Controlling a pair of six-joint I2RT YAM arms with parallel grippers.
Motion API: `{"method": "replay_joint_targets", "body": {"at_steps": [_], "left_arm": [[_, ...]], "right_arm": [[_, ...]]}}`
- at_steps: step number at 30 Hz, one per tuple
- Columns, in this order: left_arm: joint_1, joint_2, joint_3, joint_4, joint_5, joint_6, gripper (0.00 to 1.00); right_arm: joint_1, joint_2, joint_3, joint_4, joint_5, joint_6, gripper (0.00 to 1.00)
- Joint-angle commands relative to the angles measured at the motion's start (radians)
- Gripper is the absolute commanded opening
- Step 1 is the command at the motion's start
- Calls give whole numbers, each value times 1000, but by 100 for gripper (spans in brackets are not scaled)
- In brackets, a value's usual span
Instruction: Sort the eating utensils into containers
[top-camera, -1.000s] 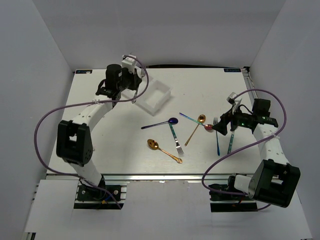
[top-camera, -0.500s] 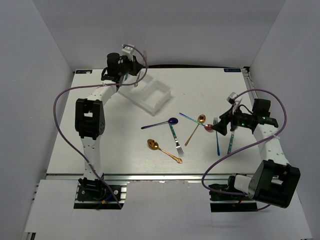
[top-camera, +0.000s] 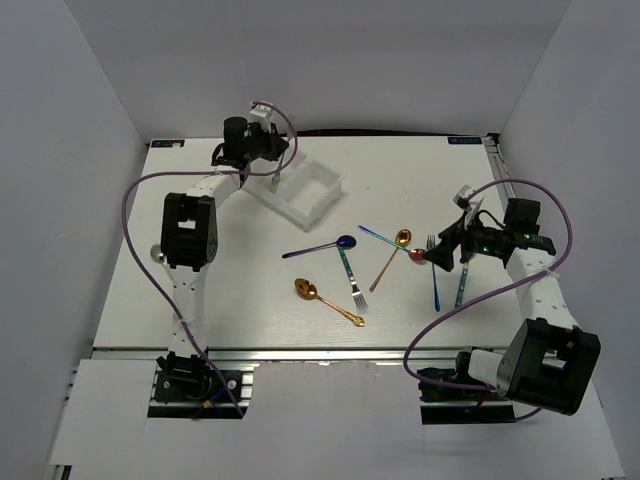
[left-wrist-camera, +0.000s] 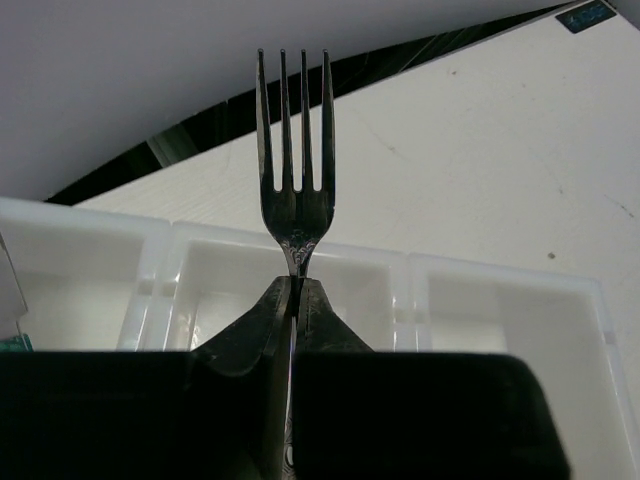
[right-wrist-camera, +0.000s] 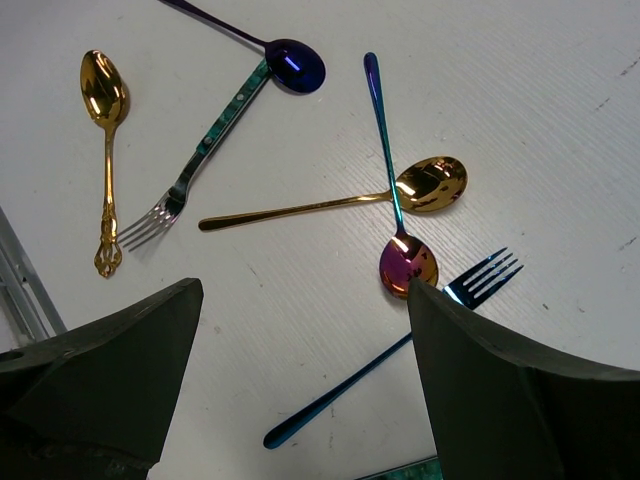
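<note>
The left gripper (left-wrist-camera: 296, 288) pinches a silver four-tined metal fork (left-wrist-camera: 295, 190) by its handle, tines up, over the white plastic three-compartment tray (left-wrist-camera: 408, 275), apparently poised to drop it in. The right gripper (right-wrist-camera: 300, 300) hangs wide open above scattered gold, blue and purple cutlery (right-wrist-camera: 432, 185), likely choosing its pick.

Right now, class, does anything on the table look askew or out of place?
Yes. The iridescent spoon crosses the long gold spoon, and the teal-handled fork touches the dark blue spoon: a jumble, unsorted.
</note>
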Motion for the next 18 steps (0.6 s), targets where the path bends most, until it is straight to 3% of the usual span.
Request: {"method": "replay_joint_targets", "body": {"at_steps": [1, 2, 3, 6, 9, 15, 18], "left_arm": [[0, -31, -8, 15, -24, -30, 7], [0, -34, -14, 15, -27, -38, 12], [0, -46, -31, 15, -33, -44, 28], [0, -75, -83, 20, -68, -67, 58], [0, -135, -119, 12, -94, -72, 75], [0, -275, -154, -57, -80, -86, 82], [2, -408, -246, -68, -125, -144, 98]], "right_arm": [[-4, -4, -25, 17, -1, 12, 89], [-4, -5, -25, 20, 2, 15, 90], [-4, -7, -25, 22, 4, 16, 89], [-4, -5, -26, 26, 7, 21, 89], [-4, -10, -31, 34, -3, 30, 89], [-6, -56, -46, 63, 33, 47, 90], [3, -77, -36, 88, 111, 79, 89]]}}
